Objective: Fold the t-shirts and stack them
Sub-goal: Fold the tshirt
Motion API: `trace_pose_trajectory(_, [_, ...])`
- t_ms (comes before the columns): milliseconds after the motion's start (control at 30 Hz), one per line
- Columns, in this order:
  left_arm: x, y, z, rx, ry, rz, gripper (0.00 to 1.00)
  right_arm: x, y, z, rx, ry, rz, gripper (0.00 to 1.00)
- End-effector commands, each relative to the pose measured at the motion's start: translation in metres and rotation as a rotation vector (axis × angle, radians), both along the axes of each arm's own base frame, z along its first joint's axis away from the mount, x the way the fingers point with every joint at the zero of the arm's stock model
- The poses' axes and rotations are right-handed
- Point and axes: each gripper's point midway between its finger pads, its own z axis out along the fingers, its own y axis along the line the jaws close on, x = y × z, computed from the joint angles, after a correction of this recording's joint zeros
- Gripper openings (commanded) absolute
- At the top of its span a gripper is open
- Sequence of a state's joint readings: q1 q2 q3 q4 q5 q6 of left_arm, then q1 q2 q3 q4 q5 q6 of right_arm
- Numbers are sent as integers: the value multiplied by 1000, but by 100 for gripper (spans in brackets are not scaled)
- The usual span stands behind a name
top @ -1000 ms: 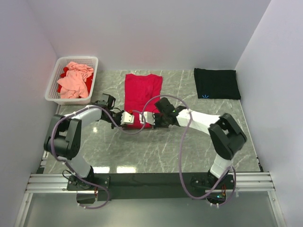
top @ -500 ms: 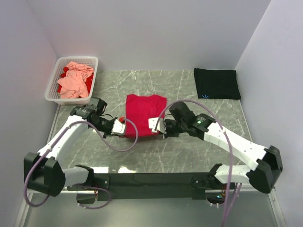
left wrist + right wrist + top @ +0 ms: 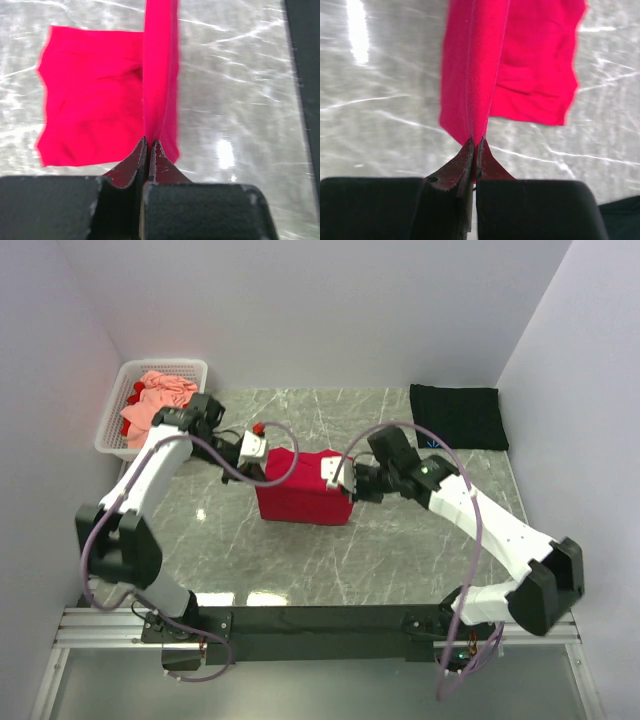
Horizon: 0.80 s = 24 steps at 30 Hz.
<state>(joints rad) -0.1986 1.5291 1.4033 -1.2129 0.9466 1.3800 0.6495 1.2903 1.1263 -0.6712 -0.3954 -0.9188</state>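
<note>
The crimson-red t-shirt [image 3: 300,492] is lifted by its near edge and doubled over itself at the table's middle. My left gripper [image 3: 262,443] is shut on its left corner; in the left wrist view [image 3: 149,142] the cloth [image 3: 100,115] runs away from the closed fingertips. My right gripper [image 3: 337,473] is shut on the right corner; the right wrist view [image 3: 475,142] shows the cloth [image 3: 530,60] pinched the same way. A folded black t-shirt [image 3: 457,416] with a tiny blue mark lies at the back right. A salmon-pink t-shirt [image 3: 150,405] lies crumpled in the basket.
The white plastic lattice basket [image 3: 112,430] stands at the back left, with some red cloth under the pink shirt. The table is grey marble [image 3: 400,550]. White walls close in the left, back and right sides.
Both grippers have risen and moved toward the back with the red shirt's near edge, folding it over itself. The shirt's outline has shortened front to back.
</note>
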Motion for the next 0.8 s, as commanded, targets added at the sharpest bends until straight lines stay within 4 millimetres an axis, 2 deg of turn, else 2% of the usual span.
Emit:
trace_pose_trajectory(0, [31,1,19,-17,-42,3,1,36,-6,14,-11,-56,-1,0])
trace_pose_trajectory(33, [43,-1,9,-7,-14,9,1,44,-7,13,-19,-57,-5,0])
trace_pose_trajectory(67, [52,-2,8,-9,3,28,1,60,-12,1,-40,-33,-27,0])
trace_pose_trajectory(100, [70,-4,6,-12,8,38,1,74,-10,8,-34,-53,-25,0])
trace_pose_trajectory(133, [81,-5,3,-11,4,49,1,84,-11,6,-42,-49,-31,0])
trace_pose_trajectory(167, [90,-4,-1,-6,22,69,1,98,-15,-13,-73,0,-46,0])
trace_pose_trajectory(200, [105,-6,-8,-2,30,77,1,114,-12,-3,-64,-25,-50,0])
trace_pose_trajectory(233, [119,-7,-11,0,10,87,1,126,-12,-23,-86,16,-54,0])
trace_pose_trajectory(267, [130,-8,-15,-1,6,99,1,135,-11,-28,-94,25,-57,0])
trace_pose_trajectory(300, [143,-8,-14,-5,5,133,1,154,-11,-20,-85,-9,-70,0])
trace_pose_trajectory(333, [155,-9,-30,5,31,154,1,166,-9,-39,-100,21,-75,0])
trace_pose_trajectory(367, [171,-9,-35,9,4,176,1,174,-9,-45,-107,25,-76,0])
trace_pose_trajectory(400, [181,-9,-39,10,11,207,1,191,-8,-38,-100,-7,-84,0])
trace_pose_trajectory(433, [191,-8,-57,28,31,226,1,199,-8,-44,-110,-5,-88,0])
trace_pose_trajectory(467, [199,-9,-64,27,54,265,1,208,-7,-65,-135,17,-94,0])
trace_pose_trajectory(500, [215,-8,-79,41,41,290,2,222,-7,-61,-129,-3,-112,0])
trace_pose_trajectory(567, [229,-11,-90,51,55,328,6,239,-6,-76,-156,-6,-129,0])
trace_pose_trajectory(600, [242,-14,-96,46,45,346,6,244,-6,-81,-161,-9,-140,0])
trace_pose_trajectory(700, [259,-20,-105,50,14,371,13,260,-7,-89,-170,-30,-175,3])
trace_pose_trajectory(733, [262,-20,-106,59,5,387,16,263,-9,-90,-176,-37,-190,5])
trace_pose_trajectory(767, [263,-24,-107,57,-1,385,26,265,-8,-93,-181,-35,-192,6])
